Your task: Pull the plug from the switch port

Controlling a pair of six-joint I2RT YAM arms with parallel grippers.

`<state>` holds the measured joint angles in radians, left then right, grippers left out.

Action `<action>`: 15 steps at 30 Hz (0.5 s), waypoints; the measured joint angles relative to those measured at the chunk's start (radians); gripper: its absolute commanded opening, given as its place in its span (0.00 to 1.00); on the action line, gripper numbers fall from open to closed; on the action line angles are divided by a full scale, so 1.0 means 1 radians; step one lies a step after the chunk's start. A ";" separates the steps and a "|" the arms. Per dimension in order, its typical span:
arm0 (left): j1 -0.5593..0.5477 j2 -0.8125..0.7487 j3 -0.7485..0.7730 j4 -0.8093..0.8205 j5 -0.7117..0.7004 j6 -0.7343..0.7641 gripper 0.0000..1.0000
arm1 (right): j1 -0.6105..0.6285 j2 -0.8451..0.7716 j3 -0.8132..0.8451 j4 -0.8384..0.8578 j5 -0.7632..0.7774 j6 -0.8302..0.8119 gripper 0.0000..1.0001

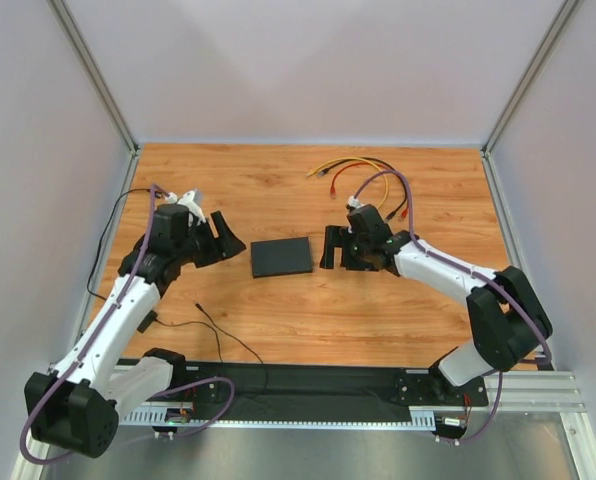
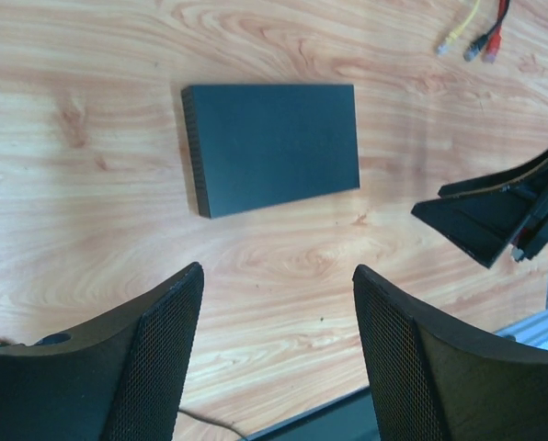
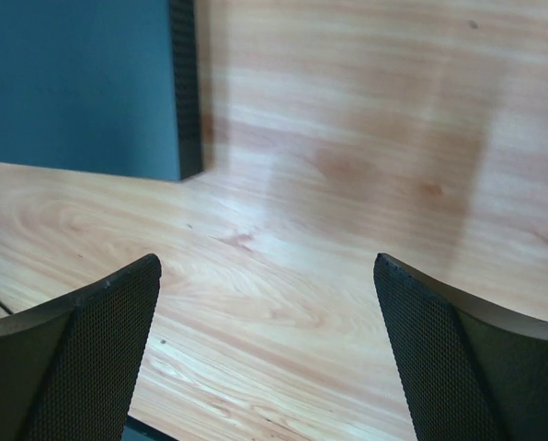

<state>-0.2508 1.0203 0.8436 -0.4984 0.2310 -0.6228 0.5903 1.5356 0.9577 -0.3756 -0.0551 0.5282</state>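
The switch (image 1: 281,257) is a flat black box lying on the wooden table between my two grippers, also seen in the left wrist view (image 2: 272,145) and the right wrist view (image 3: 81,83). No cable shows attached to it. Loose yellow, red and black cables (image 1: 363,165) lie at the back right, their plugs (image 2: 476,44) on the wood apart from the switch. My left gripper (image 1: 223,238) (image 2: 277,276) hangs open just left of the switch, nothing between its fingers. Just right of the switch, my right gripper (image 1: 330,248) (image 3: 267,262) is wide open and empty.
A thin black wire (image 1: 216,330) trails over the near left of the table. A black mounting rail (image 1: 308,385) runs along the near edge. Grey walls enclose the table on three sides. The right gripper's fingers (image 2: 495,216) show at the right of the left wrist view.
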 measured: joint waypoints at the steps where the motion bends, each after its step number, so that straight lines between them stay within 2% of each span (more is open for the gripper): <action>1: 0.000 -0.024 -0.023 0.003 0.010 -0.001 0.74 | 0.000 -0.019 -0.030 0.009 0.009 0.006 1.00; 6: 0.000 -0.091 -0.115 0.013 0.051 -0.010 0.73 | 0.000 -0.079 -0.135 0.038 0.072 0.045 1.00; 12: 0.000 -0.087 -0.189 0.059 0.095 -0.016 0.73 | 0.000 -0.124 -0.175 0.070 0.109 0.071 1.00; 15: 0.000 -0.088 -0.240 0.119 0.146 -0.028 0.73 | 0.000 -0.206 -0.244 0.134 0.109 0.086 1.00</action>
<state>-0.2508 0.9321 0.6041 -0.3794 0.3767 -0.6506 0.5903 1.3293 0.7139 -0.2417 0.0540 0.6140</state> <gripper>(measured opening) 0.737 0.998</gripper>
